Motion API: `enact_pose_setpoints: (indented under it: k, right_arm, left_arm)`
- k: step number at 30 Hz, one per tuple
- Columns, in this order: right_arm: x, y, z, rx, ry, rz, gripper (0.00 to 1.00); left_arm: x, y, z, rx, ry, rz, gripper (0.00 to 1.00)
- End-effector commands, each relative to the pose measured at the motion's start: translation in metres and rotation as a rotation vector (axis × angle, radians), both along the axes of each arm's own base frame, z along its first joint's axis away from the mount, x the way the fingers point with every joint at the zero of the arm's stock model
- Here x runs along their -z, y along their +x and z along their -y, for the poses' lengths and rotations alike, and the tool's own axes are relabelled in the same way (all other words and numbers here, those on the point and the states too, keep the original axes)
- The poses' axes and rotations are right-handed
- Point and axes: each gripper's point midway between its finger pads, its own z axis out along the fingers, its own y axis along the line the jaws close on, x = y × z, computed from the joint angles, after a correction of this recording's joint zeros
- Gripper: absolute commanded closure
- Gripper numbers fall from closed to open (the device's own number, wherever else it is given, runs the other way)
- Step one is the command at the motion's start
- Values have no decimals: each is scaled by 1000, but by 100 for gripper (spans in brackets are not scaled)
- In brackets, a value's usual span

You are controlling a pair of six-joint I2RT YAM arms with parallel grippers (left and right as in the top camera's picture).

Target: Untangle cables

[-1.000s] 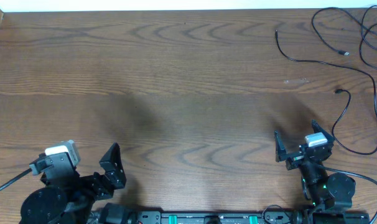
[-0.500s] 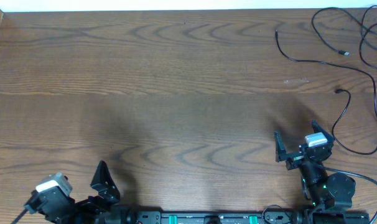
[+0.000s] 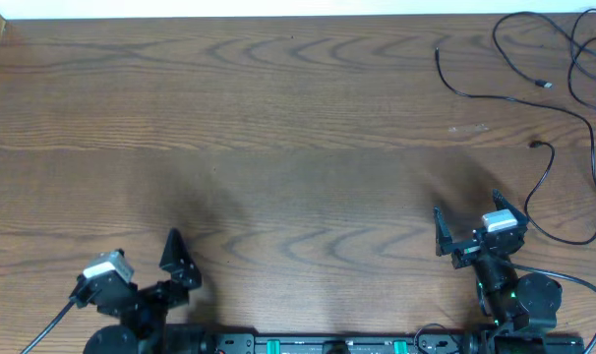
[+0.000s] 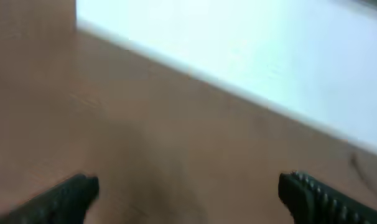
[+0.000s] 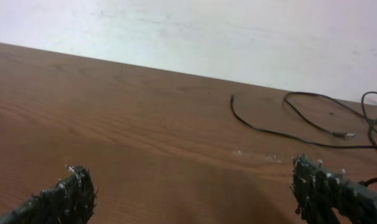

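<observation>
Black cables (image 3: 546, 86) are laid loosely at the table's (image 3: 278, 118) far right corner, crossing over one another, though partly cut off. Left gripper (image 4: 188, 199) and right gripper (image 5: 191, 171) are held spread and empty at the near edge, likely to avoid snagging.

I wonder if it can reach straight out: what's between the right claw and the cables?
Only bare table between the right gripper and the cables, seen in the overhead and right wrist views.

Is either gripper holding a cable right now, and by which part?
Nothing is held: the left gripper and right gripper are open and empty; the cables lie loose beyond the right one.
</observation>
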Motion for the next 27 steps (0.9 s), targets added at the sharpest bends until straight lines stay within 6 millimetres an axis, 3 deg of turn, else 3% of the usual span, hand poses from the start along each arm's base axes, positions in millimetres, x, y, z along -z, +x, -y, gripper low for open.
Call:
enact_pose_setpoints:
  k: [1, 7, 16, 23, 27]
  right_arm:
    - [1, 1, 3, 13, -8, 4, 1]
    - [1, 1, 3, 13, -8, 4, 1]
    - [1, 1, 3, 13, -8, 4, 1]
    - [1, 1, 3, 13, -8, 4, 1]
    - [1, 1, 3, 13, -8, 5, 1]
  left_arm:
    - [8, 19, -2, -9, 14, 39, 2]
    - [30, 47, -3, -13, 15, 75, 2]
    - [81, 76, -3, -12, 14, 96, 2]
    - [109, 86, -3, -12, 15, 100, 2]
    - [112, 85, -2, 0, 48, 81, 2]
